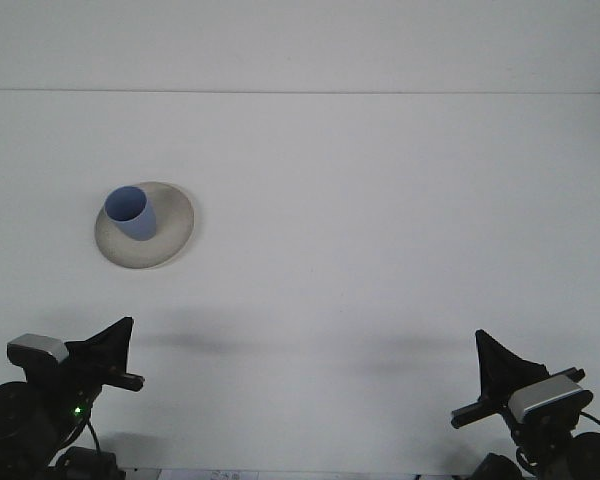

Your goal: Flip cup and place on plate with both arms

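Note:
A blue cup (130, 213) stands upright on the left part of a pale round plate (172, 236) at the table's left, its open mouth facing up. Low in the front left corner, well short of the plate, sits my left gripper (118, 338), its fingers together in one dark wedge and holding nothing. My right gripper (490, 355) rests low in the front right corner, far from the cup. Its fingers are closed into a single wedge and it is empty too.
The white table (380, 220) runs back to a pale wall at the far edge. Faint shadows of both arms lie on the surface just ahead of the grippers.

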Robot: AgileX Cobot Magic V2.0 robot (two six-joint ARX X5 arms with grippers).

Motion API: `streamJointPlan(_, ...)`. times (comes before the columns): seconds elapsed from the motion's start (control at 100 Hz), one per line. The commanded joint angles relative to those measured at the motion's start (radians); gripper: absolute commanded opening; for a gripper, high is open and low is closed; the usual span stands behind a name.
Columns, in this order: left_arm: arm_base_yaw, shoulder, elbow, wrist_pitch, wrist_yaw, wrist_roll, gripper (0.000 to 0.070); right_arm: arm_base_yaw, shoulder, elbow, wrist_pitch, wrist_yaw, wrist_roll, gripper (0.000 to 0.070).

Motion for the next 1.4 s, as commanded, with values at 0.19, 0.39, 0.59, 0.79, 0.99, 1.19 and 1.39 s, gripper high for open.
streamJointPlan(0.19, 0.031, -0.050, -0.015, 0.029, 0.005, 0.108, 0.0016, 0.008, 0.000, 0.002, 0.012, 0.000, 0.007, 0.0007)
streamJointPlan(0.39, 0.093, -0.183, -0.284, 0.246, -0.112, 0.301, 0.0016, 0.008, 0.000, 0.002, 0.012, -0.001, 0.007, 0.0007)
streamJointPlan(0.59, 0.112, -0.245, -0.530, 0.442, -0.336, 0.345, 0.0016, 0.008, 0.000, 0.002, 0.012, 0.000, 0.006, 0.0007)
streamJointPlan(0.79, 0.113, -0.264, -0.644, 0.555, -0.357, 0.341, 0.0016, 0.008, 0.000, 0.002, 0.012, 0.000, 0.007, 0.0007)
streamJointPlan(0.99, 0.113, -0.264, -0.653, 0.560, -0.350, 0.312, 0.0016, 0.008, 0.000, 0.002, 0.012, 0.000, 0.007, 0.0007)
streamJointPlan(1.19, 0.113, -0.264, -0.653, 0.562, -0.350, 0.313, 0.0016, 0.008, 0.000, 0.002, 0.012, 0.000, 0.007, 0.0007)
streamJointPlan(1.39, 0.113, -0.264, -0.652, 0.562, -0.350, 0.312, 0.0016, 0.008, 0.000, 0.002, 0.012, 0.000, 0.007, 0.0007)
